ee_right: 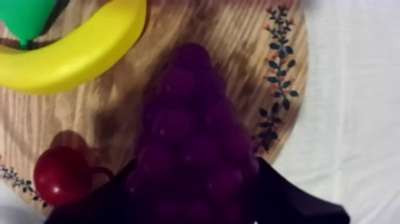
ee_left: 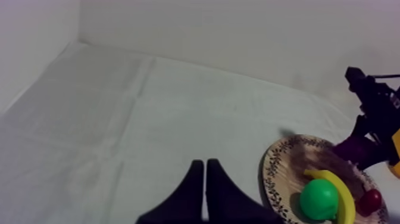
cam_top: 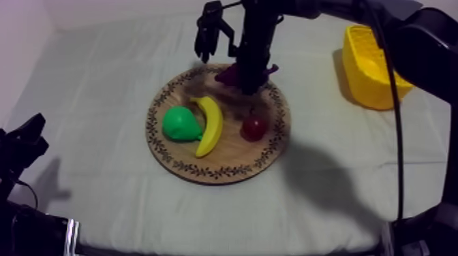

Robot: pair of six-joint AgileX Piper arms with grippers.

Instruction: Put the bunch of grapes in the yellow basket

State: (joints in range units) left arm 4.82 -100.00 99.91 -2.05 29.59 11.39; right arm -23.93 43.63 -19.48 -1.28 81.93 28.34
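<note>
Right gripper (cam_top: 249, 80) has its 2 jaws closed round the bunch of grapes (ee_right: 193, 137), low at the wooden board (cam_top: 225, 167) rim. The lift and the carry to the yellow basket (cam_top: 368, 68) appear undone. Left gripper (ee_left: 205, 179) rests, jaws together.

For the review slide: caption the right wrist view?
Right gripper shut on the bunch of grapes, on the wooden board beside banana and small red fruit.
</note>
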